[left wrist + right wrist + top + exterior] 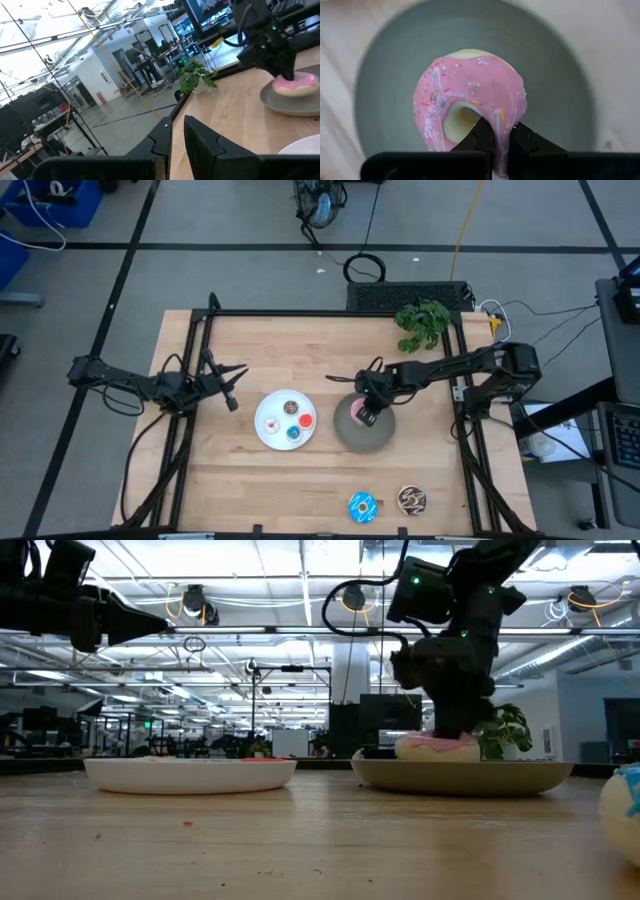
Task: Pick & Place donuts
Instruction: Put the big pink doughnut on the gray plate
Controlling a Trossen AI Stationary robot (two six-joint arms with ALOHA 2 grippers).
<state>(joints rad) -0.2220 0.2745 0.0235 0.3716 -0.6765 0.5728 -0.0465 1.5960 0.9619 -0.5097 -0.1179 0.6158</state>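
- My right end effector (pixel 495 142) is down over the grey plate (pixel 385 438) (the one right of centre on the counter (pixel 300 480)), with both fingers pinching the pink donut (pixel 470 107) through its rim, one finger inside the hole and one outside.
- That pink donut sits on the grey plate, and in the low view it looks like it's lying on the plate surface, though I can't say for sure that it's fully resting.
- My left end effector (pixel 232 385) hangs above the counter well left of the white plate (pixel 270 435), fingers slightly apart and holding nothing.
- The white plate carries four small donuts: brown donut (pixel 291 408), white donut (pixel 271 423), red donut (pixel 306 420) and small blue donut (pixel 294 434).
- Near the counter's front edge lie the blue sprinkled donut (pixel 362 506) and, just beside it, the chocolate sprinkled donut (pixel 411 500), both off the plates.
- A small green plant (pixel 423 323) stands at the far right corner.
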